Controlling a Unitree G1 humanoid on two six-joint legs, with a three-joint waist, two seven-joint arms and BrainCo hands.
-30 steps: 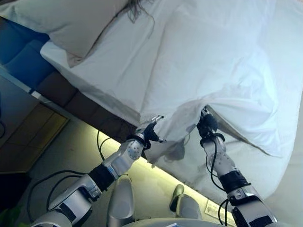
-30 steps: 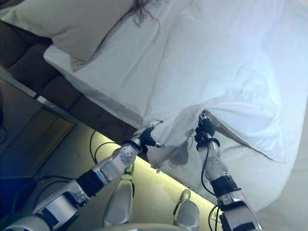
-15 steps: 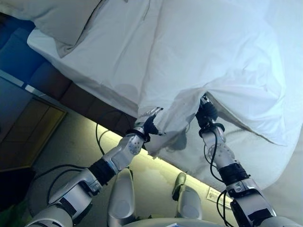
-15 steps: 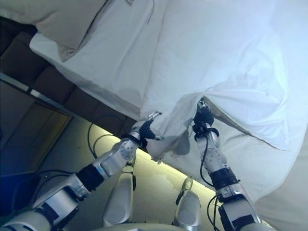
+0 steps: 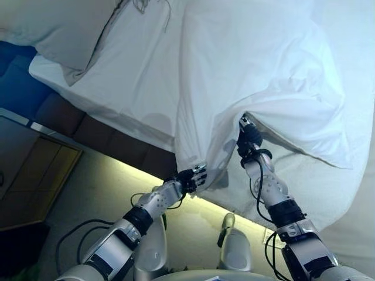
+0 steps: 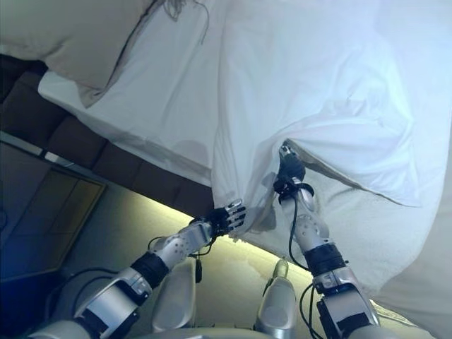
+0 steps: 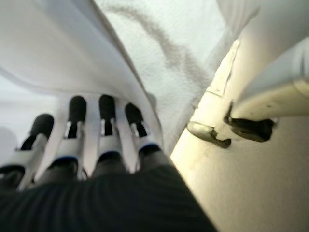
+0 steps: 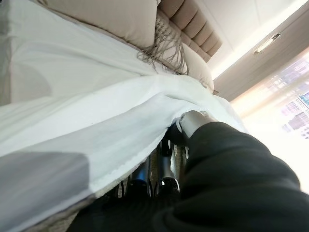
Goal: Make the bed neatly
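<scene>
Under the duvet edge, right hand gripping it; left hand straight-fingered.

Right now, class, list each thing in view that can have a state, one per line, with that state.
duvet: rumpled, its edge lifted off the bed and hanging over the side
sheet: spread flat, uncovered near the pillow
pillow: lying at the head of the bed
left hand: open, fingers straight against the hanging duvet edge
right hand: under the raised duvet edge, fingers hidden
</scene>
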